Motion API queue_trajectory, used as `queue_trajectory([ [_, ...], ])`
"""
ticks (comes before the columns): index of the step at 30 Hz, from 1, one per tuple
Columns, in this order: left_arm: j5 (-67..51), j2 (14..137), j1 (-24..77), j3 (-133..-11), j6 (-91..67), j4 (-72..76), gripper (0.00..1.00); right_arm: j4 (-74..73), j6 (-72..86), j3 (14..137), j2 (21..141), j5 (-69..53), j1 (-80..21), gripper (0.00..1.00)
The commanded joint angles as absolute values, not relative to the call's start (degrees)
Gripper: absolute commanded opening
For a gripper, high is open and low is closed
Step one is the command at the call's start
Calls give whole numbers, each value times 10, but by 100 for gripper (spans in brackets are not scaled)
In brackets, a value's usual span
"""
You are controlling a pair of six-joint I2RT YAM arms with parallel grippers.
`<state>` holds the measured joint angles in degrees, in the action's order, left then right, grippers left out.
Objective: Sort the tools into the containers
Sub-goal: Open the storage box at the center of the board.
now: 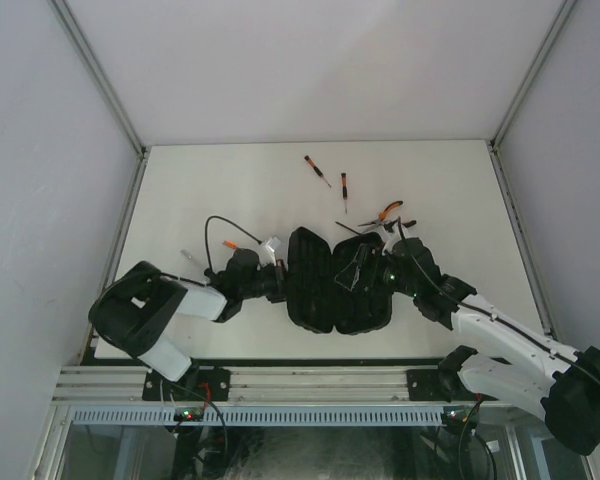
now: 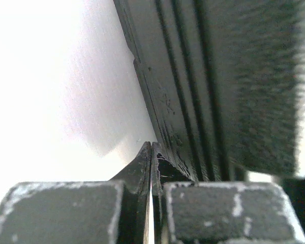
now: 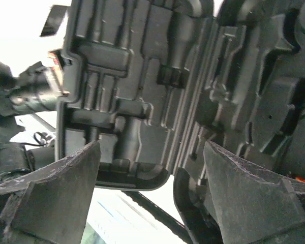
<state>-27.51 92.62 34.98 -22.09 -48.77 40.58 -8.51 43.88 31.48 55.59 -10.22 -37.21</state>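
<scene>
The white surface (image 1: 230, 190) carries everything. Toward its near edge, between the two arms, the black tool case (image 1: 325, 285) lies opened but not fully flat, its two halves spread side by side and their moulded slots facing up. The right hand (image 3: 151, 152) hangs over the case's right half with its fingers spread wide, released and gripping nothing. The left hand (image 2: 151, 148) sits at the case's left rim, clenched, its two fingers pressed together with nothing between them. Just beyond the case's far right corner lie the pliers (image 1: 388, 212) with orange grips. Farther back and to their left lie the near screwdriver (image 1: 344, 190) and the far screwdriver (image 1: 317, 170), both thin, close together but not touching
</scene>
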Motion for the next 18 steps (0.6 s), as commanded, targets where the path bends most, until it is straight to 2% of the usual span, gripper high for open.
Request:
queue_trajectory([
  [1, -245, 860, 334, -234, -431, 326, 0, -126, 409, 328, 547, -63, -374, 81],
  [10, -158, 749, 314, -262, -361, 137, 0, -151, 390, 316, 559, -20, -374, 81],
  [18, -84, 692, 309, -282, -335, 35, 1, -134, 394, 295, 581, -17, -374, 81],
])
